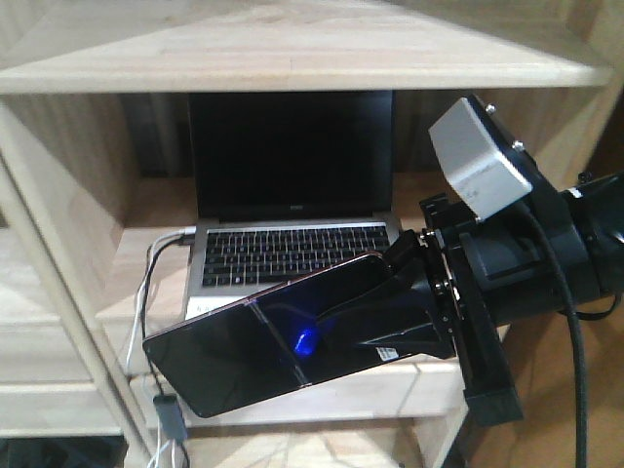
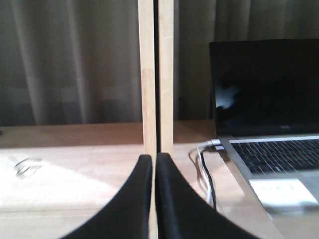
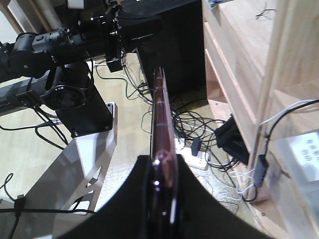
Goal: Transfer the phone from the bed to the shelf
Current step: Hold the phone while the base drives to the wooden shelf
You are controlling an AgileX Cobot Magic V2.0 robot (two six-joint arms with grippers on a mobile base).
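Observation:
The phone (image 1: 244,346), a glossy black slab with a crease across its middle and a pinkish rim, hangs tilted in front of the laptop's front edge, its left end lower. My right gripper (image 1: 363,292) is shut on the phone's right end. The right wrist view sees the phone (image 3: 161,109) edge-on, clamped between the black fingers (image 3: 142,189) of that gripper (image 3: 163,162). The shelf (image 1: 136,278) is a pale wood board at phone height. My left gripper (image 2: 153,158) is shut on nothing, facing the shelf (image 2: 75,164). The bed is out of view.
An open grey laptop (image 1: 292,195) fills the middle of the shelf board, with white cables (image 1: 146,292) at its left. A wooden upright (image 2: 155,74) stands just ahead of the left gripper. Below lie a power strip (image 3: 197,155), tangled wires and the left arm (image 3: 75,35).

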